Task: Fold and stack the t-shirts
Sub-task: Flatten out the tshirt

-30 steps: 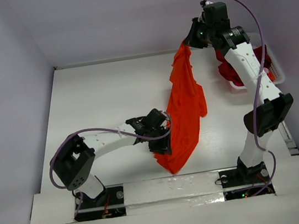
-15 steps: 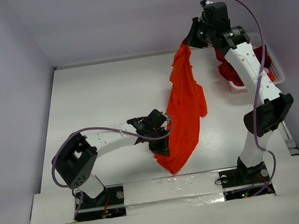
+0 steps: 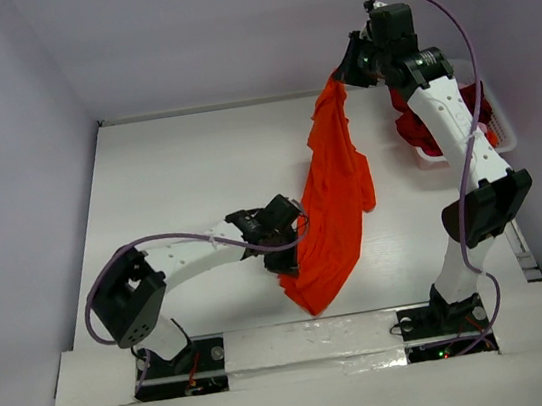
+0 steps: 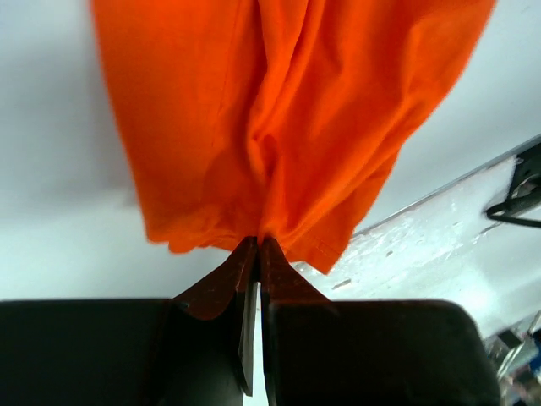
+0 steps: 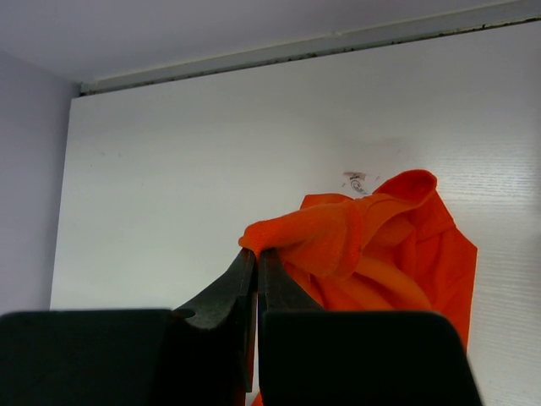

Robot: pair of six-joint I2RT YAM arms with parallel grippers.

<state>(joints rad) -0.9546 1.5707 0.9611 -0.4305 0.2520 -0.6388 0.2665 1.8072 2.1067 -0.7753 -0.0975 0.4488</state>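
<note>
We're seeing the left gripper (image 4: 258, 243) just finish closing: it's now pinching the orange t-shirt (image 3: 335, 194) at its lower hem, centre frame. The right gripper (image 5: 256, 252) is pinching the top edge, upper right. With both ends held, we're probably spreading it next.

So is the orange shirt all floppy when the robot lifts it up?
Probably very floppy: the orange t-shirt hangs in a long drooping bunch between the right fingers and left fingers. It likely weighs little, since pinched edges alone hold it.
</note>
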